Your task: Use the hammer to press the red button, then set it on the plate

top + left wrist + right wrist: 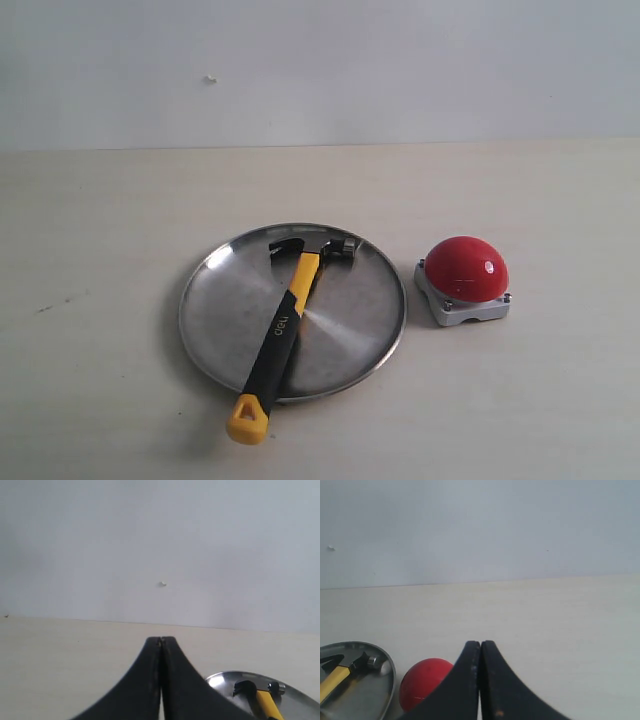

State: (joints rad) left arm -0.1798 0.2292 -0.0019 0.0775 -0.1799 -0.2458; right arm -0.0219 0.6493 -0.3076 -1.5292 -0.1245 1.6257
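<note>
My left claw (160, 641) and right claw (480, 644) are sitting closed, empty. The black-and-yellow claw hammer (285, 320) is lying across the round silver plate (220, 312), red dome button (463, 268) at its three o'clock; placing looks done.

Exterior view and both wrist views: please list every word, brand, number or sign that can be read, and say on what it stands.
"deli": white letters running along the black handle of the hammer, exterior view; small, but it reads so.
No text shows on the plate or the red button.
Wrist views: no text can be read.
</note>
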